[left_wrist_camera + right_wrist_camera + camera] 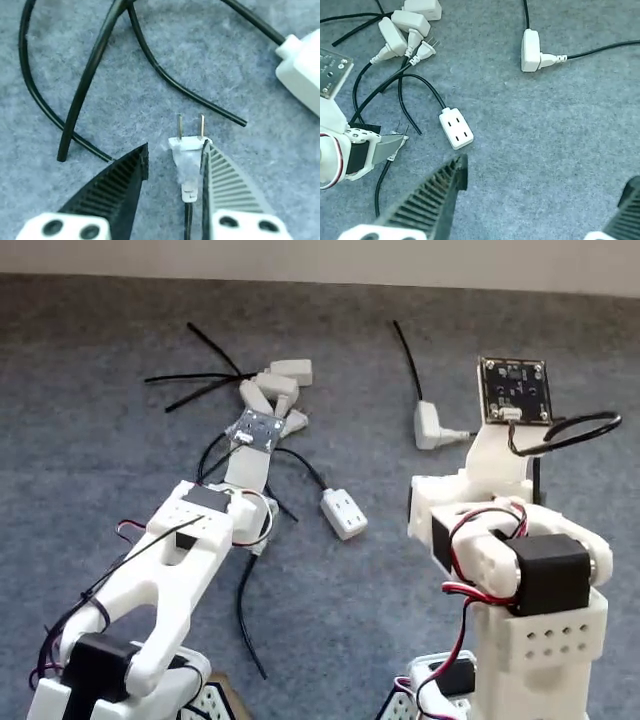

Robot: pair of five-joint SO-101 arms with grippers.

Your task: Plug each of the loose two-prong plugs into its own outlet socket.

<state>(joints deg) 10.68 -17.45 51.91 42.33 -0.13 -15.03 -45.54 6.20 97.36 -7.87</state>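
Two-prong plug (pixel 186 152): lies on the table (pixel 150 90) between the fingers of the part-open left claw (pixel 175 149), touching the grey finger and not yet clamped. Right claw (pixel 547 172): wide open, empty. Outlet socket (pixel 456 128): unfilled, so insertion looks pending. The right wrist view adds a far cluster of plugs (pixel 405 30) and one seemingly joined pair (pixel 532 50).

Plug (pixel 186 152) between jaws of left end effector (pixel 175 147); outlet block (pixel 343 512) to its right.
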